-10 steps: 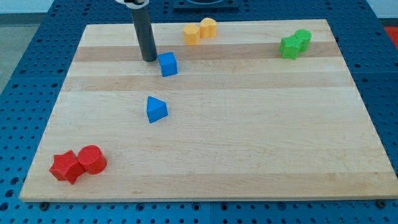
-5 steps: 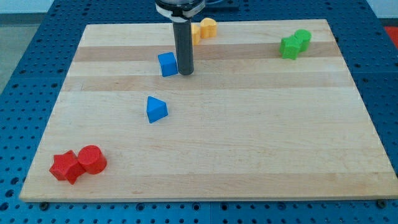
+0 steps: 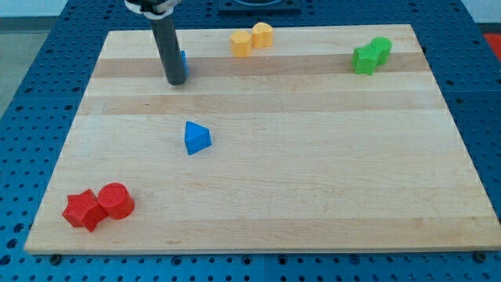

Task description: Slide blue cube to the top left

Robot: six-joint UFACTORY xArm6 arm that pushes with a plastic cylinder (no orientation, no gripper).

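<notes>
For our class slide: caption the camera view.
Rod tip in front of the mostly hidden blue cube, near the board's top left.

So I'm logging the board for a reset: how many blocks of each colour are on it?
Blue: 2, the cube mostly hidden behind my tip, and a wedge
Yellow: 2
Green: 2
Red: 2
Total: 8

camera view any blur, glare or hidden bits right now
Camera view: lighting even, no glare on the wooden board; blocks sharp, shadows faint; my tip hides most of the blue cube, only a sliver shows at the rod's right edge.
</notes>
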